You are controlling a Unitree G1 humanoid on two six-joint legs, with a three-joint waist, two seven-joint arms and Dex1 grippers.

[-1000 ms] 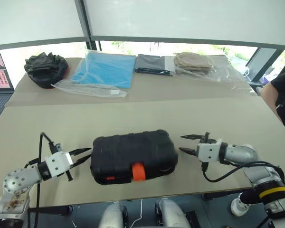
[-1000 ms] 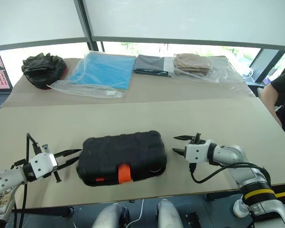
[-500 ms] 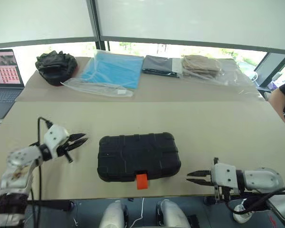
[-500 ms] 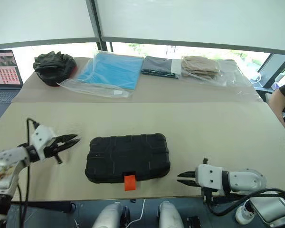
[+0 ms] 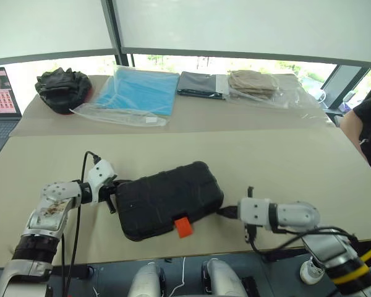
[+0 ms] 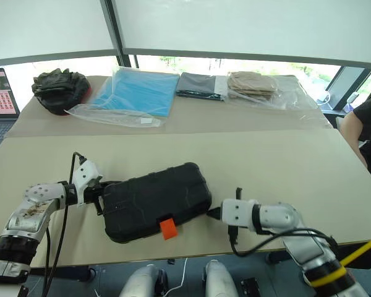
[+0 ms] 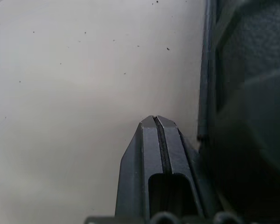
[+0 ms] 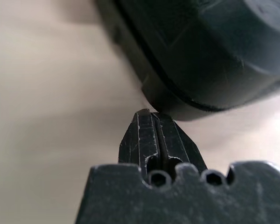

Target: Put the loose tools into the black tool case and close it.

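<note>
The black tool case lies closed on the beige table, skewed, its orange latch facing the front edge. My left gripper is shut, its tips against the case's left end; in the left wrist view the joined fingers sit beside the case wall. My right gripper is shut too, its tips at the case's right front corner, seen close in the right wrist view under the case edge. The loose tools are out of view.
At the back of the table lie a soft black fabric bundle, a blue bag in plastic, a dark folded cloth and a beige packet. A laptop stands far left. A person's arm shows at the right edge.
Both grippers have shut and moved in to the case's two ends. The case has turned, its right end now farther from the table's front edge. The camera view shifted as well.
</note>
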